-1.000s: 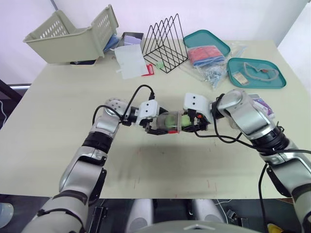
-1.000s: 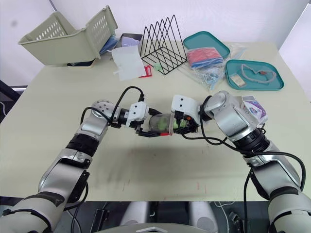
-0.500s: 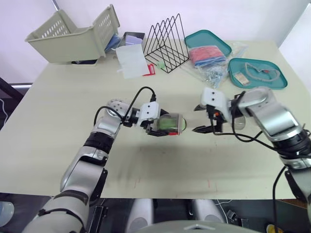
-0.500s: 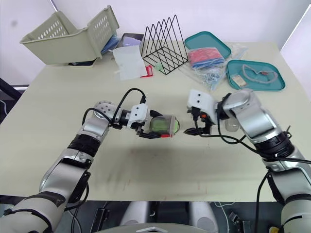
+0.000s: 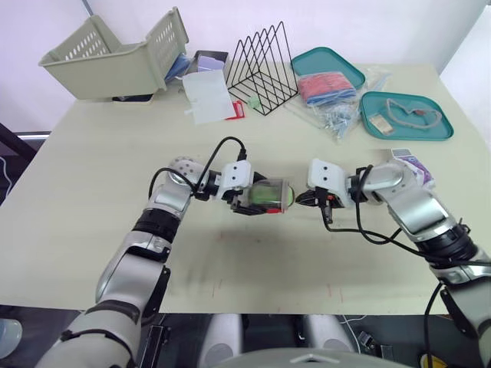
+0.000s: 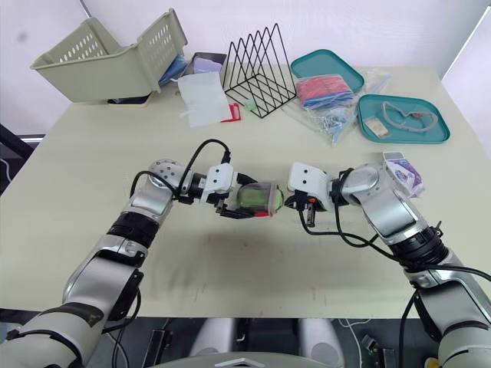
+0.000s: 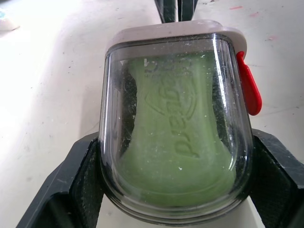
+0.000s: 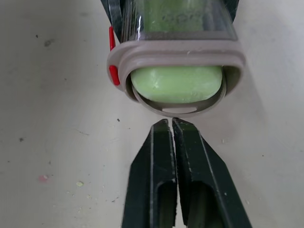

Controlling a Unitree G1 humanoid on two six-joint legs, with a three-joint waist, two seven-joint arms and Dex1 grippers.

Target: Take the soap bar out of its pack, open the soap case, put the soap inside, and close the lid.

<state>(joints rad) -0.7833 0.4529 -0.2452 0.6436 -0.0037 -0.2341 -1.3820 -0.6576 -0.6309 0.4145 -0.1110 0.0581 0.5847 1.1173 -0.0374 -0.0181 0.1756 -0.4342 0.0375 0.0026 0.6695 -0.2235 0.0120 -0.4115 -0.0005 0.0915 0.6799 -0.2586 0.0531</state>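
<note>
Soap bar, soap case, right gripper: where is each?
soap bar (image 8: pixel 176 83), right wrist view, green end face
soap case (image 7: pixel 175 32), left wrist view, grey rim
right gripper (image 8: pixel 171 123), right wrist view, between closed fingertips

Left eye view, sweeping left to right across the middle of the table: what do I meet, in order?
soap case, clamped in the left gripper → right gripper, shut, tips just off the case's end → purple pack beside the right forearm

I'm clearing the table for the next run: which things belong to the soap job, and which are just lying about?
Job: soap case, green soap bar, purple-white pack (likely the soap's).
Lying about: beige basket, wire file rack, white paper, two teal trays.
</note>
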